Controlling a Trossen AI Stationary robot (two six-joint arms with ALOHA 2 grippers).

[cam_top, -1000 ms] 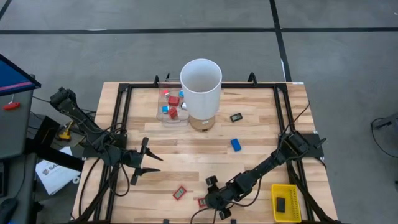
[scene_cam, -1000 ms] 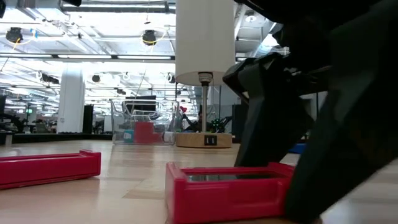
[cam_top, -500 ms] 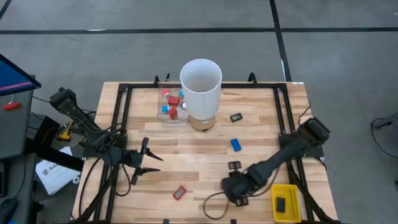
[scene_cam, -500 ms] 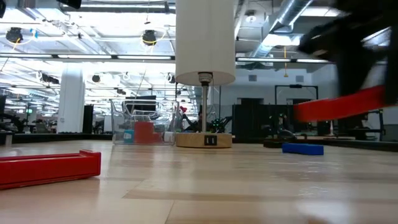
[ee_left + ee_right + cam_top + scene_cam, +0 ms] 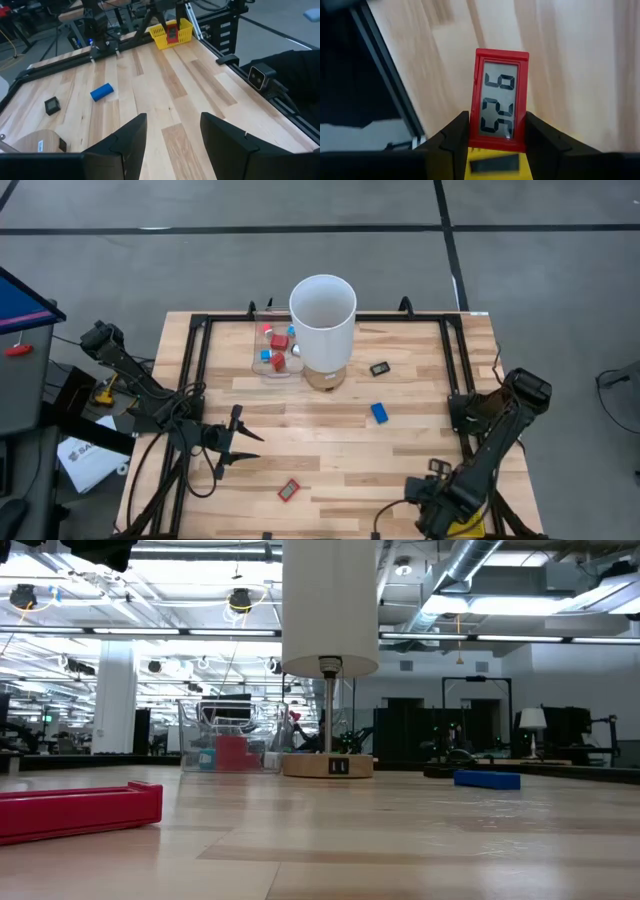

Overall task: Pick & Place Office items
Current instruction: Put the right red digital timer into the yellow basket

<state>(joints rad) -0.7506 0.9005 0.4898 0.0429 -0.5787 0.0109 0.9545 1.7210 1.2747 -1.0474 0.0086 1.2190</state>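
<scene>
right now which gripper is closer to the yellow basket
Right. The right gripper hangs beside the yellow basket at the table's near right corner, holding a red clock. The left gripper waits open, far across the table.

The bench (image 5: pixel 300 450) is pale wood in light and tan planks, framed in black. At upper centre a white cylinder (image 5: pixel 323 320) stands; beside it a clear box (image 5: pixel 272 350) holds red and blue pieces. A blue block (image 5: pixel 380 412) and a black piece (image 5: pixel 379 368) lie right of centre. A red display piece (image 5: pixel 500 100) shows dark digits on grey. The basket (image 5: pixel 172 33) is yellow.
</scene>
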